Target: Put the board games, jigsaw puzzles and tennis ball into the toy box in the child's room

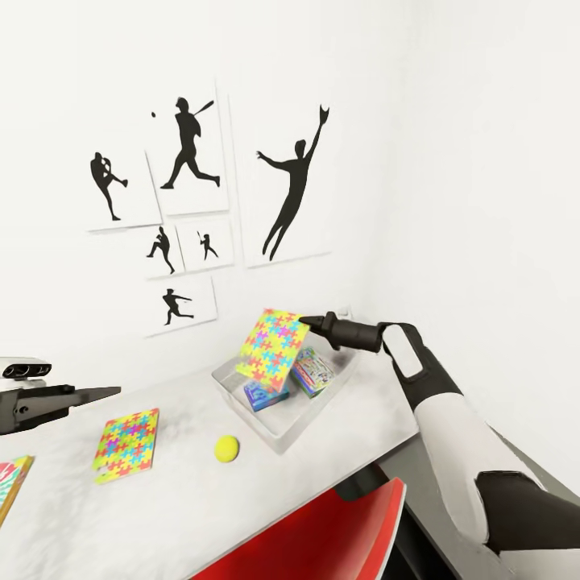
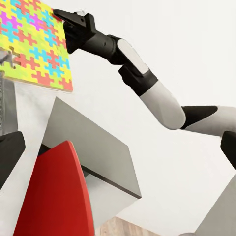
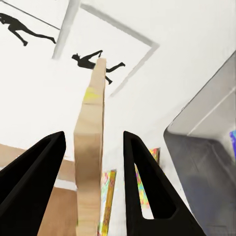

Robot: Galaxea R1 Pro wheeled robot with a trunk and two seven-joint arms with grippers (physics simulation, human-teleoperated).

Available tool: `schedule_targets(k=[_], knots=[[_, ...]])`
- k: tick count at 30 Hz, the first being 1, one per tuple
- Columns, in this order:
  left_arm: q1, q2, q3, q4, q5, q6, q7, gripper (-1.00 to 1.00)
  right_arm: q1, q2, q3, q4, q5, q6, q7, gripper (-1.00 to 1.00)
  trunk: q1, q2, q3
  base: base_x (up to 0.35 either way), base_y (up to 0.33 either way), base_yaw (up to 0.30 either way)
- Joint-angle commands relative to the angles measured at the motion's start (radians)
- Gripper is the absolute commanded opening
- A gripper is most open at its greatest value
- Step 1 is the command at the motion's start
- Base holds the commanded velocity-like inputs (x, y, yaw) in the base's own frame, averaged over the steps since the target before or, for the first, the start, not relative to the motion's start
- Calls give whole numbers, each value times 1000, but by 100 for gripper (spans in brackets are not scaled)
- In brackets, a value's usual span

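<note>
Right wrist view shows the two black fingers of the right gripper standing apart, and between them is the thin wooden edge of a jigsaw puzzle. The fingers are half open, with a small gap on each side of the sheet, so I cannot tell if they really press it. In the head view the right gripper touches the upper corner of this puzzle, which hangs tilted in the air, its coloured face toward the camera.

Directly under the held puzzle is the toy box, a shallow grey tray. Inside it lie two board games: a blue one under the lower edge of the puzzle, and a second printed one just beside it, below the fingers.

Nearer to the camera than the tray, the tennis ball rests on the table, close to the tray but apart from it. Farther to the left lies the second jigsaw puzzle, flat on the table, well apart from the right fingers. At the left edge another colourful flat thing is cut by the frame.

The left gripper is above the table's left part, holding nothing; its fingers are too dark to say how far they are open.

Behind everything, baseball pictures hang on the white wall.
</note>
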Motion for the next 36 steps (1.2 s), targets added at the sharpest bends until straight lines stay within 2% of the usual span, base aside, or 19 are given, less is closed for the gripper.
schedule_targets(k=[1,5,9,16,24,31,36], knots=[[-1,1,0,0,0,11,-4,100,-12,-1,-1,22,2,-6,3,-100,4,-9,-5,0,0,0],[-1,1,0,0,0,11,-4,100,-67,-8,-1,130,7,-61,-12,-100,20,-37,-18,0,0,0],[-1,1,0,1,0,11,-4,100,-86,-9,-1,173,10,-75,-58,-100,35,-65,-30,0,0,0],[-1,1,0,1,0,11,-4,100,-92,0,0,183,12,-78,-146,-100,62,-114,-52,0,0,0],[-1,1,0,1,0,11,-4,100,-92,-4,-1,187,8,-78,-159,-100,92,-170,-77,0,0,0],[-1,1,0,1,0,11,-4,100,-94,4,-1,189,10,-80,-164,-100,119,-219,-99,0,0,0],[-1,1,0,1,0,11,-4,100,-132,6,-2,223,6,-82,-203,-100,135,-247,-112,0,0,0]])
